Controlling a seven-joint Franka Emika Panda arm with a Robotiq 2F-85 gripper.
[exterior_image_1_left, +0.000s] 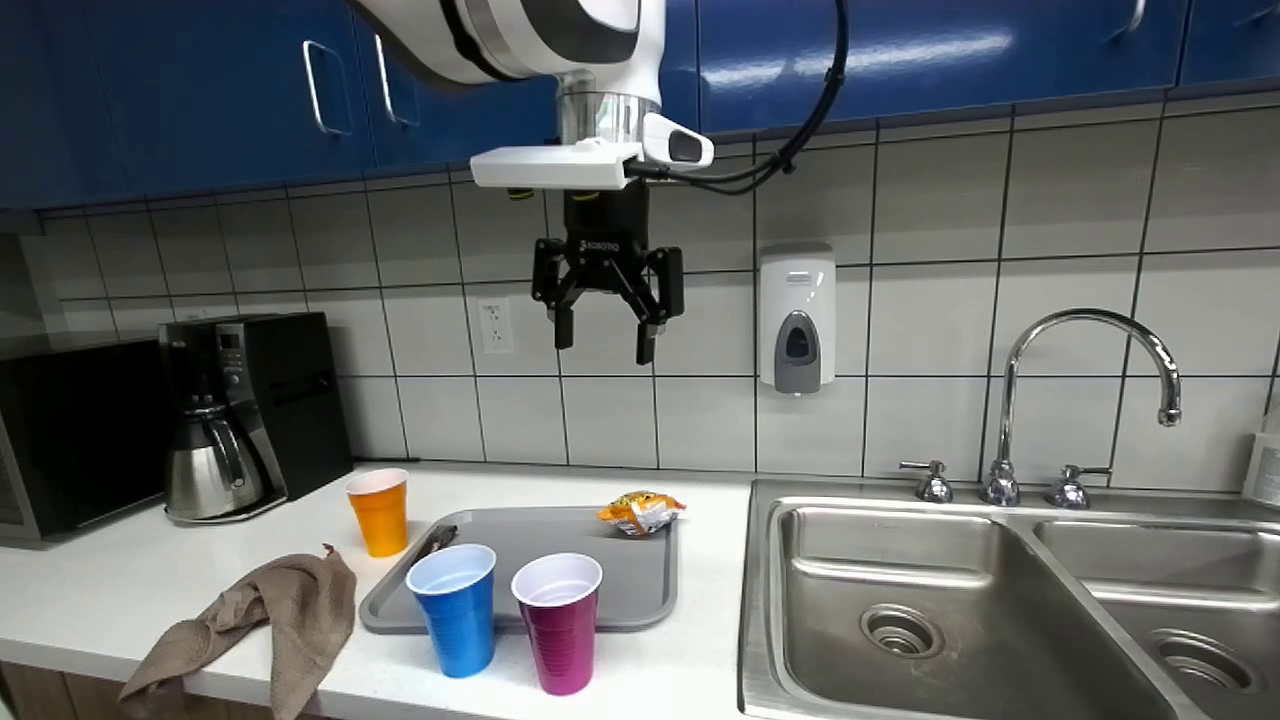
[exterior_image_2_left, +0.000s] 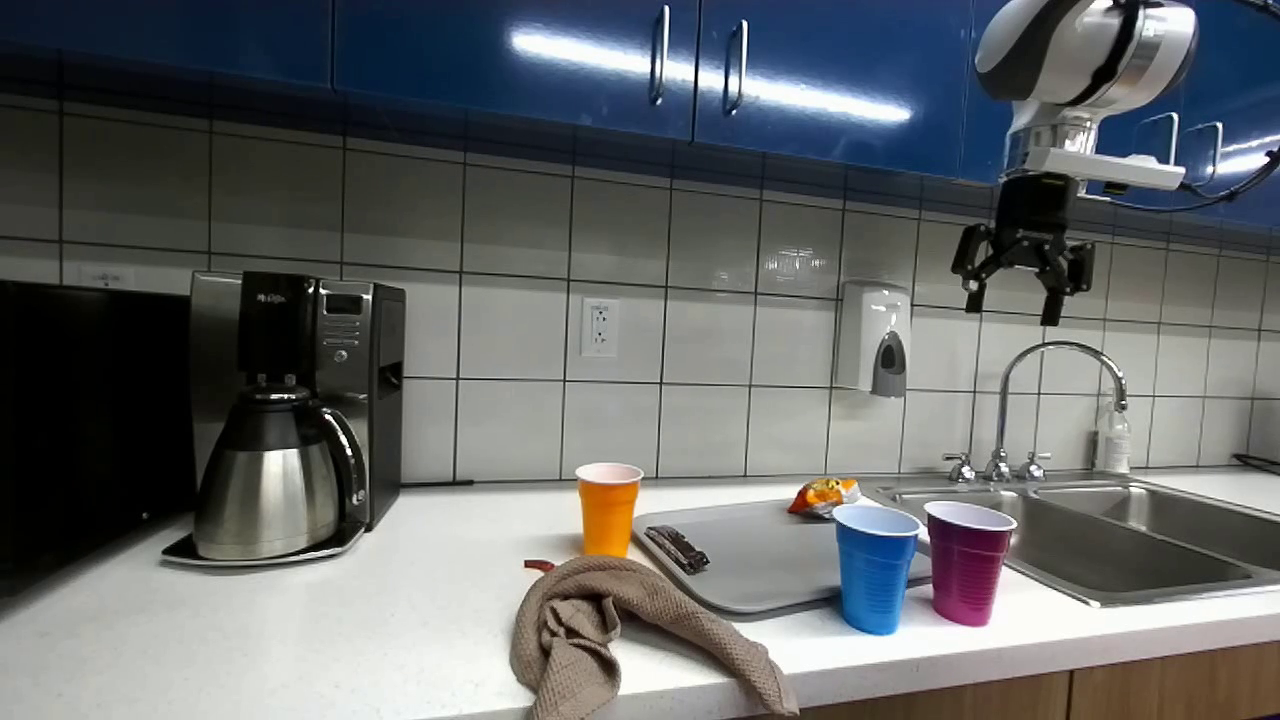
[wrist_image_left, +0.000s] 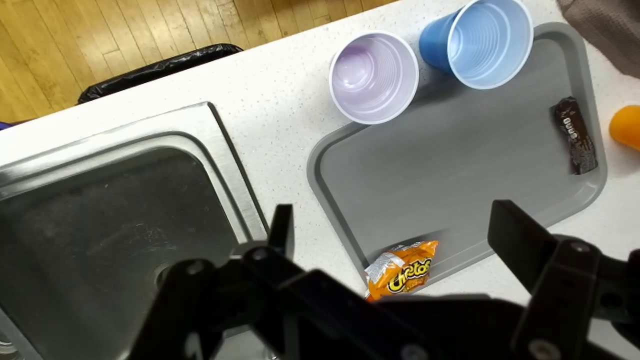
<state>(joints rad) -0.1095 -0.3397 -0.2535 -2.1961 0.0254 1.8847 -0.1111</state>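
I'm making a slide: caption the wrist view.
Below the open gripper, a tray bears a Cheetos bag and a dark bar.

The crumpled Cheetos bag (wrist_image_left: 407, 274), orange with a silvery patch and yellow lettering, lies lettering upward at one corner of the gray tray (wrist_image_left: 450, 170), partly covering the tray's rim.

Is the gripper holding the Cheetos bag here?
No: the open gripper hangs empty in midair, while the Cheetos bag lies at a corner of the gray tray.

A white counter (exterior_image_2_left: 400, 620) carries a gray tray (wrist_image_left: 450, 165), three cups (exterior_image_1_left: 462, 622), a towel (exterior_image_1_left: 292, 600) and a coffee maker (exterior_image_2_left: 290, 425).
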